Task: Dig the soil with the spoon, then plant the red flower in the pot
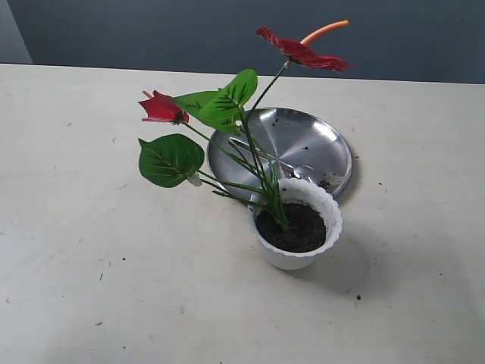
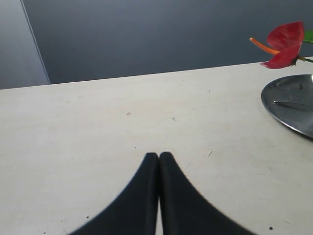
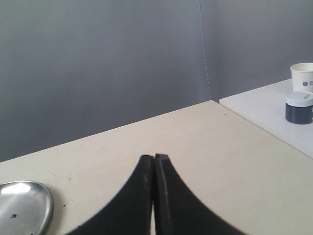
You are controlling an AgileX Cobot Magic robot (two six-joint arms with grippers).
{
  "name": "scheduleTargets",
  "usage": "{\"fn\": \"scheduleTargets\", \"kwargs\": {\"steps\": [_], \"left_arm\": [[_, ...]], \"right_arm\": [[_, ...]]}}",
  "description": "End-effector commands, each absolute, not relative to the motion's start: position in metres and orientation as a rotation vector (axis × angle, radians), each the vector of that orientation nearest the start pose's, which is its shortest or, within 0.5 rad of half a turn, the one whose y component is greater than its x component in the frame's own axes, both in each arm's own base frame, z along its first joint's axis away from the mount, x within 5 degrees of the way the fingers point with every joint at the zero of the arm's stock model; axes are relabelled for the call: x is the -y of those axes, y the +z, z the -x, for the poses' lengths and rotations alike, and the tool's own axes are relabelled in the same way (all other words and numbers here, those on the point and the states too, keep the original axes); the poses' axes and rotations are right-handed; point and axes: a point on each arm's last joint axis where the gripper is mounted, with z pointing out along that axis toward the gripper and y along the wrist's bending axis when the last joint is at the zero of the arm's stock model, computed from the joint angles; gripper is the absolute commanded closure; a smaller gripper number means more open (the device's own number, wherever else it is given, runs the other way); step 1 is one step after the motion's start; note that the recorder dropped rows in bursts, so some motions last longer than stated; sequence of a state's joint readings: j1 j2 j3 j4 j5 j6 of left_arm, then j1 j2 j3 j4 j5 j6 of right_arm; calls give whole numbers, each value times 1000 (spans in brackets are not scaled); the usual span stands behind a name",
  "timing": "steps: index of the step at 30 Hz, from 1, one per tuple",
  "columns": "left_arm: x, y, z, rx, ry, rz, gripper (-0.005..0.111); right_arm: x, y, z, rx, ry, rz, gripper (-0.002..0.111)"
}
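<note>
A: Where do we stand with the red flower (image 1: 227, 114)?

B: We see its stems standing in the soil (image 1: 292, 227) inside the white scalloped pot (image 1: 295, 258), leaning away toward the left of the exterior view. We judge it planted.

A: If we had to straighten it?

B: We'd take the thin green stems low, near the dirt. It looks light and springy; the leaves and blooms would bend or slip, and the small pot could tip.

A: And the spoon (image 1: 284, 163)?

B: It lies in the round steel plate (image 1: 322, 140) just behind the pot, with crumbs of dirt. Slim and shiny, so likely slippery; we'd pinch the handle.

A: Our grippers?

B: The left gripper (image 2: 159, 156) and the right gripper (image 3: 154, 159) both have their fingers pressed together, holding nothing, above bare table (image 1: 91, 250).
</note>
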State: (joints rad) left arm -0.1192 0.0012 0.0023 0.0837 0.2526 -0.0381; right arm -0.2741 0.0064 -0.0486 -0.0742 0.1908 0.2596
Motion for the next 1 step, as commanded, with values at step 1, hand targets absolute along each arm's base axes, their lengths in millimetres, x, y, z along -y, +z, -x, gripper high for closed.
{"fn": "scheduleTargets", "kwargs": {"steps": [1], "left_arm": [[5, 192, -55, -1718, -46, -126, 106]], "right_arm": [[16, 212, -52, -1573, -87, -379, 109]]}}
